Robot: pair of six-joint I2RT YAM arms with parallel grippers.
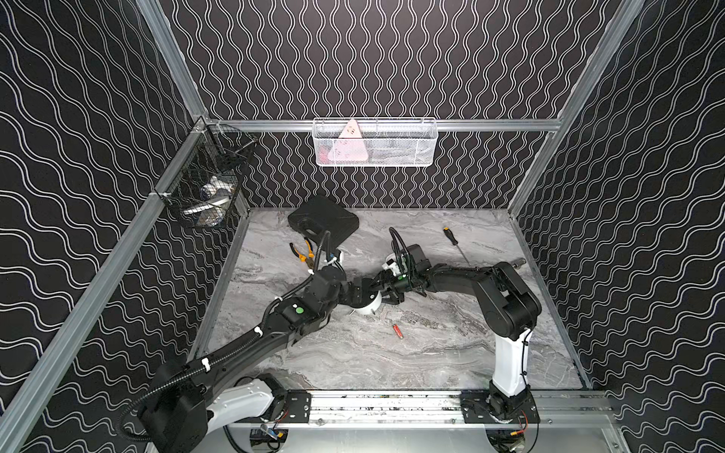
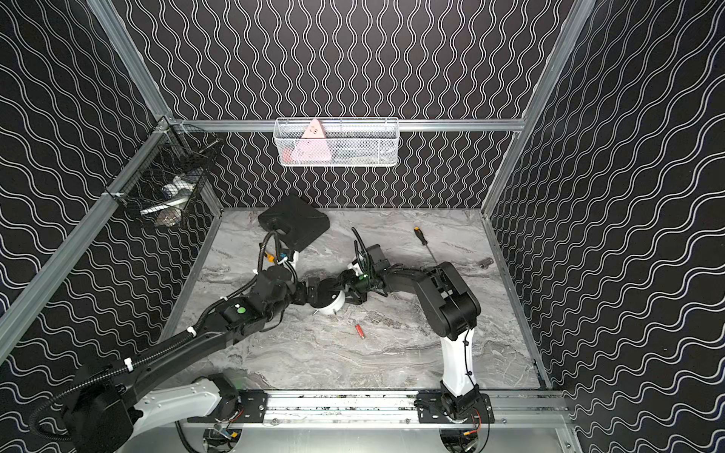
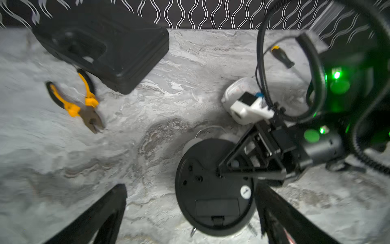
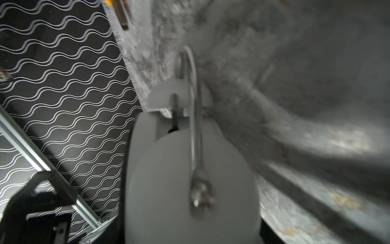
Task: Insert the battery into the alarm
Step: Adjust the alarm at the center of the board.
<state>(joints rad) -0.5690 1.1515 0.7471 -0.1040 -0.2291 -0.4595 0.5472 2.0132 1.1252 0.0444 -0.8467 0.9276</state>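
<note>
The alarm [image 1: 368, 306] is a white round clock with a black back. It sits tilted at the table's middle, its small legs toward the front. In the left wrist view its back [image 3: 213, 190] faces the camera, with the battery cover [image 3: 217, 208] closed. My left gripper [image 3: 194, 221] is open wide, one finger on each side of the alarm and clear of it. My right gripper [image 4: 190, 232] is shut on the alarm across its thickness, with one finger [image 3: 238, 166] on the black back. The red battery [image 1: 398, 330] lies loose on the table in front of the alarm, also in a top view [image 2: 359, 331].
A black case [image 1: 323, 219] and orange-handled pliers [image 1: 303, 254] lie behind my left arm. A screwdriver [image 1: 451, 237] lies at the back right. A white mesh basket [image 1: 374, 143] hangs on the back wall. A black wire basket [image 1: 208, 184] hangs on the left rail.
</note>
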